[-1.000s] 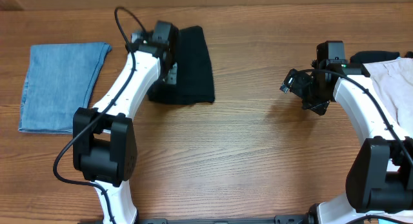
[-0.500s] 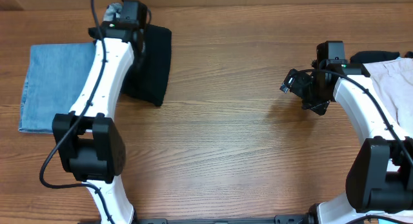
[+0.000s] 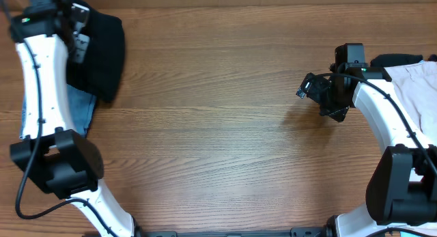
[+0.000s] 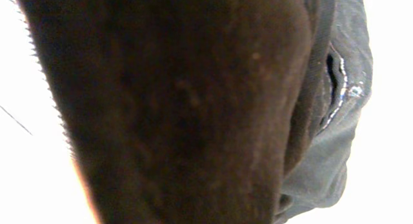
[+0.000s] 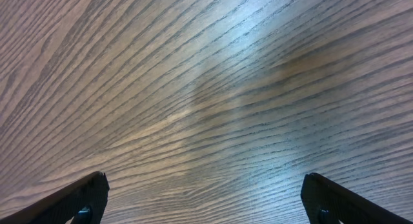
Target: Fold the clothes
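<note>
Black garment [image 3: 106,49] far left (bare wood [image 3: 218,128] rightward)

Wooden table [image 3: 225,141], grain running left to right. Far left: light-blue denim piece [image 3: 82,110], largely hidden, with the black garment [image 3: 106,49] overlapping its top. Right edge: beige garment [image 3: 420,76] over a dark cloth [image 3: 396,59].

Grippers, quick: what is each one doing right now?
Left gripper: jaws closed on the black garment.
Right gripper: jaws wide open, holding nothing.
</note>
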